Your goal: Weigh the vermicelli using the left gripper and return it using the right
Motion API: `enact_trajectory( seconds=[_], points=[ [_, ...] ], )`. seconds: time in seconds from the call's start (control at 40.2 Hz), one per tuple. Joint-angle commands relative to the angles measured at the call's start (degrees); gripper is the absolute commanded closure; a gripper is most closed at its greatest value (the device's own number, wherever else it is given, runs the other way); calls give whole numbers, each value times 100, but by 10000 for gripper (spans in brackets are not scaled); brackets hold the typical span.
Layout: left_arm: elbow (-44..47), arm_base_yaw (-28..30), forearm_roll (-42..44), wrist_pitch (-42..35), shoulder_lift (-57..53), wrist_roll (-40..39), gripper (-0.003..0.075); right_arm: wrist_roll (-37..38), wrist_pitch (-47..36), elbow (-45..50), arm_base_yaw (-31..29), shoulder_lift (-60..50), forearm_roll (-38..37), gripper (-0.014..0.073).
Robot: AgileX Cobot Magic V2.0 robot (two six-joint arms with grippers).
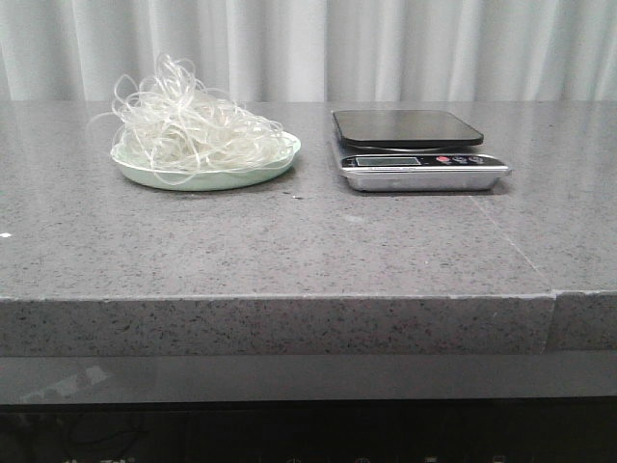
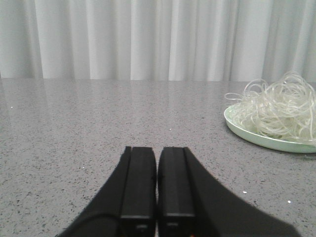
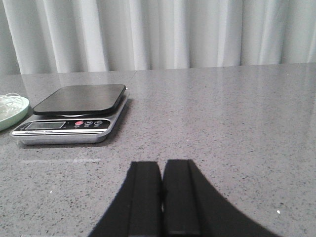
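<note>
Front view, left to right: the vermicelli [image 1: 193, 127] is being held heaped on a pale green plate [image 1: 207, 177] at upper left of the frame; a kitchen scale [image 1: 416, 149] is being shown just right of centre, bare, on the grey table [image 1: 289, 251]. Neither arm is being seen there. In the wrist views, the left gripper [image 2: 157, 185] and right gripper [image 3: 162, 195] are being kept closed, empty.

Speckled stone table [image 1: 289, 251], glossy scale platform [image 1: 405, 126]
</note>
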Motion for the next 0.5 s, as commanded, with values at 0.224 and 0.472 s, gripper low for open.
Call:
enact_trajectory(
  seconds=[0.224,0.472],
  points=[
    [210,-34,-54,-464,-137,-43,564,-42,-508,-14,-21,-83,-39,430],
    [210,-34,-54,-464,-137,-43,564,-42,-542,-14,-21,-83,-39,430]
  ],
)
